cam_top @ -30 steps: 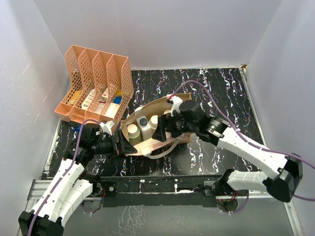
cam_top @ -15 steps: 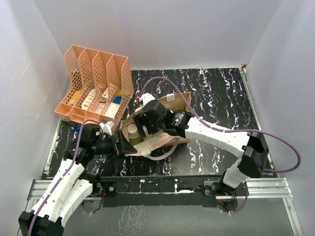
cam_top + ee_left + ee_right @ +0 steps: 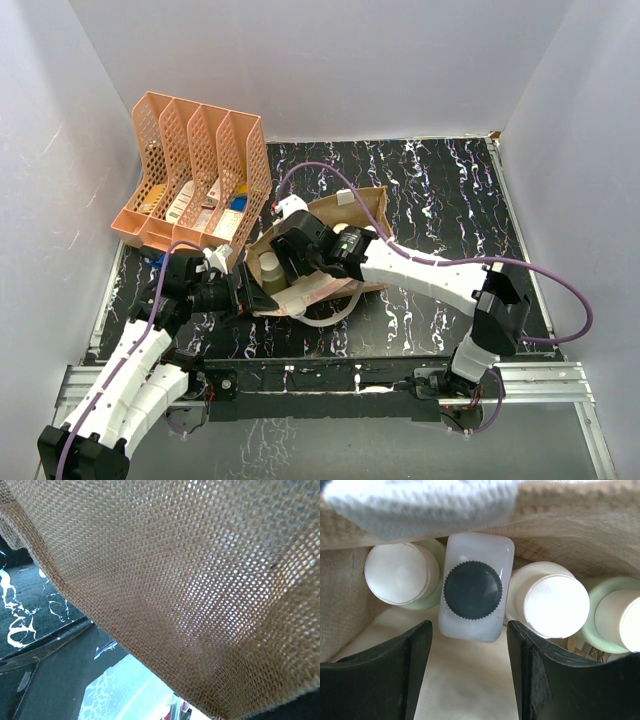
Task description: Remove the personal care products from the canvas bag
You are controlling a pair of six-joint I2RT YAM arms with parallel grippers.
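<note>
The canvas bag (image 3: 366, 206) lies open in the middle of the table. My right gripper (image 3: 290, 260) reaches down into its left half. In the right wrist view the personal care products stand in a row against the bag wall. They are a white square bottle with a dark ribbed cap (image 3: 472, 587), a white-capped pale green one (image 3: 400, 572) to its left, and two white-capped ones (image 3: 552, 600) (image 3: 620, 615) to its right. The right gripper (image 3: 470, 650) is open, its fingertips (image 3: 422, 645) level with the square bottle's near corners and apart from it. My left gripper (image 3: 250, 293) is at the bag's left end, with burlap (image 3: 190, 570) filling its view.
An orange mesh file rack (image 3: 195, 170) with small boxes and blue items stands at the back left, close to the bag. A white handle loop (image 3: 325, 315) trails in front of the bag. White walls close in the black marbled table (image 3: 450, 190) on three sides.
The right arm swung left and dropped its gripper into the bag's left half, and its jaws narrowed. The left arm and the bag stayed still.
</note>
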